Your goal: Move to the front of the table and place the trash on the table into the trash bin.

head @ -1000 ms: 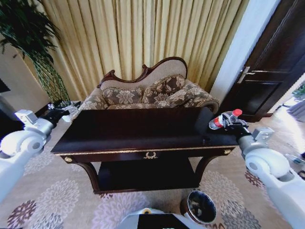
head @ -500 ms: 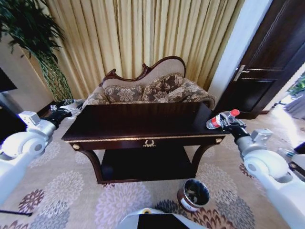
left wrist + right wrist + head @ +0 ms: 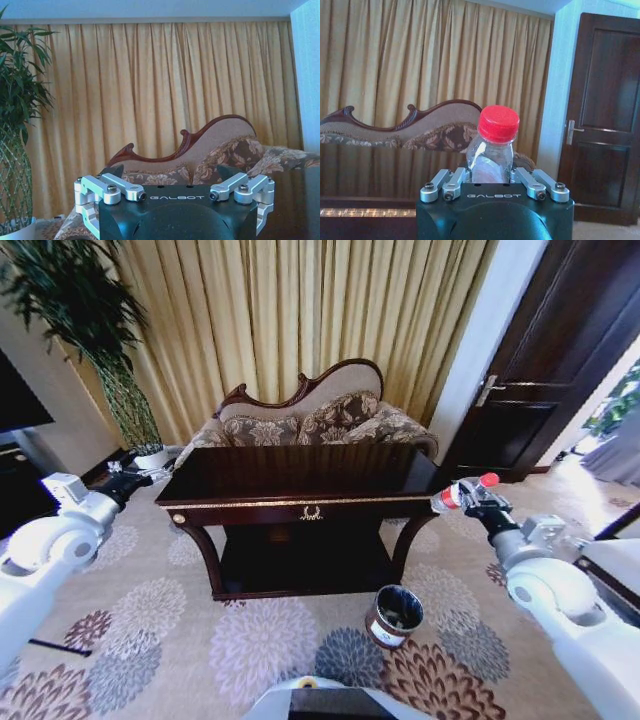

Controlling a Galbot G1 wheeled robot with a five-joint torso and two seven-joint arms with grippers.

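Observation:
The clear bottle [image 3: 459, 493] with its red cap [image 3: 498, 123] is the trash; it is held in the air off the table's right end, with my right gripper [image 3: 472, 499] shut on it. In the right wrist view the bottle [image 3: 491, 152] stands upright between the jaws of the right gripper [image 3: 492, 175]. The dark table [image 3: 300, 485] with gold trim stands ahead in the middle. On the carpet in front of the table's right leg sits the round brown trash bin [image 3: 393, 614]. My left gripper [image 3: 128, 480] hovers off the table's left end, and in the left wrist view this left gripper [image 3: 170, 175] is open with nothing in it.
A patterned sofa [image 3: 312, 424] stands behind the table against gold curtains. A tall plant [image 3: 85, 330] in a white pot [image 3: 150, 455] is at the back left. A dark door [image 3: 560, 360] is at the right. Flowered carpet [image 3: 260, 640] lies between me and the table.
The whole head view has shifted: the table and sofa look smaller and farther off, and the bin has come fully into sight. Both arms hold the same pose, bottle still gripped.

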